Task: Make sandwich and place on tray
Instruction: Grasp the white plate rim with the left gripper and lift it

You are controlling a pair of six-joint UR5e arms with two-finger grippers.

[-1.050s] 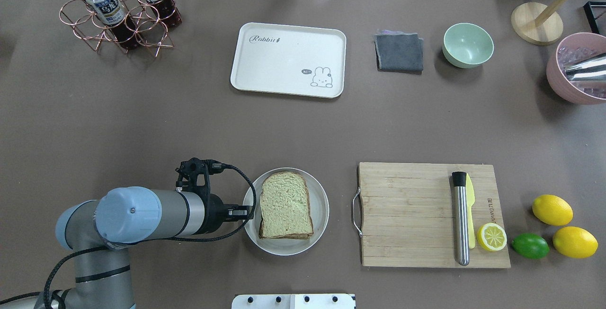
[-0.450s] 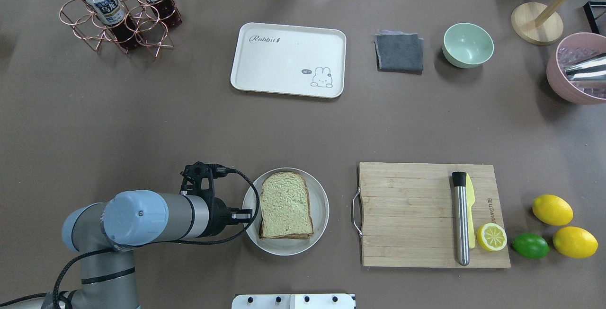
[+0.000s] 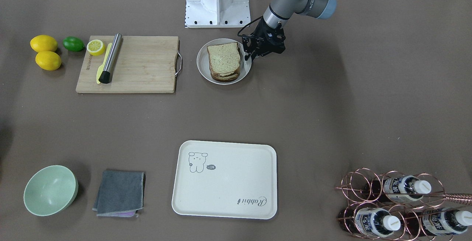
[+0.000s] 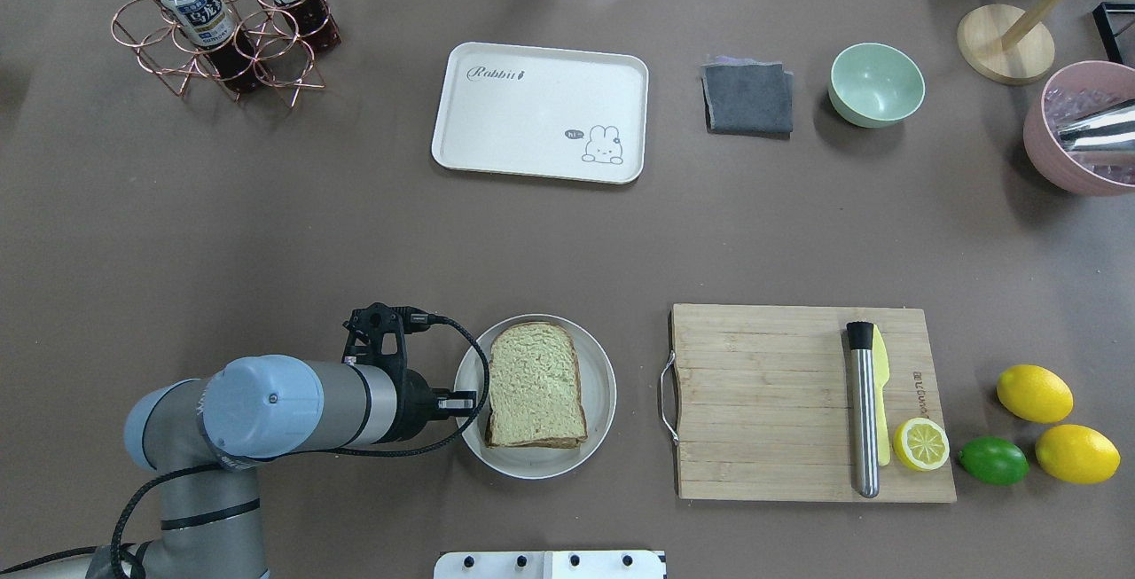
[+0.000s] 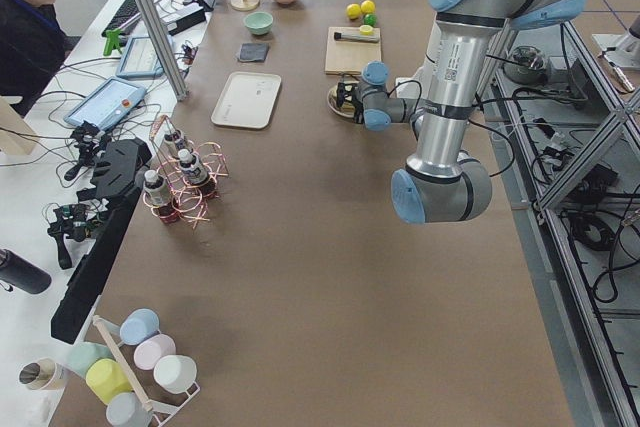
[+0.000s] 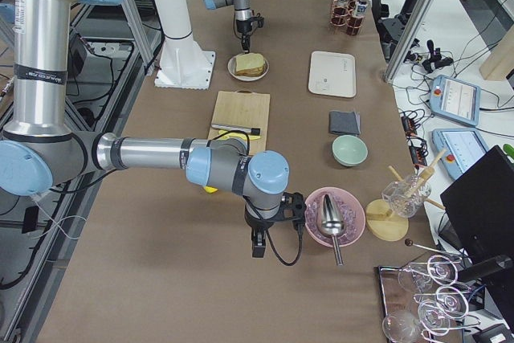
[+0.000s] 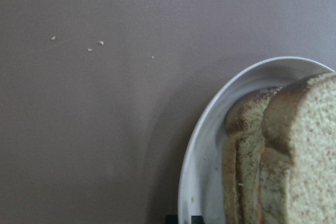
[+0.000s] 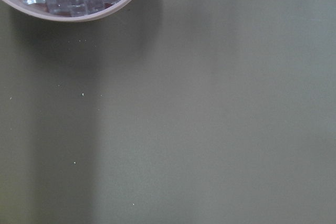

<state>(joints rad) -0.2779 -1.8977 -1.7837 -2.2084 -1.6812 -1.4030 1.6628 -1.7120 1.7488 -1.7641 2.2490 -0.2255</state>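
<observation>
The sandwich [image 4: 535, 384], bread slices stacked so the filling is hidden, lies on a small round white plate [image 4: 600, 402] near the table's front. It also shows in the front view [image 3: 223, 62] and the left wrist view [image 7: 294, 156]. My left gripper [image 4: 459, 402] is low at the plate's left rim [image 7: 202, 156], its jaws a little apart astride the rim edge. The cream tray [image 4: 532, 109] lies empty at the far middle. My right gripper [image 6: 257, 242] hangs beside the pink ice bowl [image 6: 329, 216]; I cannot tell if it is open or shut.
A wooden cutting board [image 4: 763, 402] right of the plate holds a steel muddler [image 4: 862, 410], a yellow knife and a lemon half. Lemons and a lime [image 4: 993, 460] lie beyond. A grey cloth [image 4: 747, 98], a green bowl [image 4: 876, 84] and a copper bottle rack [image 4: 222, 29] stand at the far side.
My left arm has shifted slightly right and toward the table's front, bringing the gripper closer against the plate's left rim. The plate and sandwich have not moved.
</observation>
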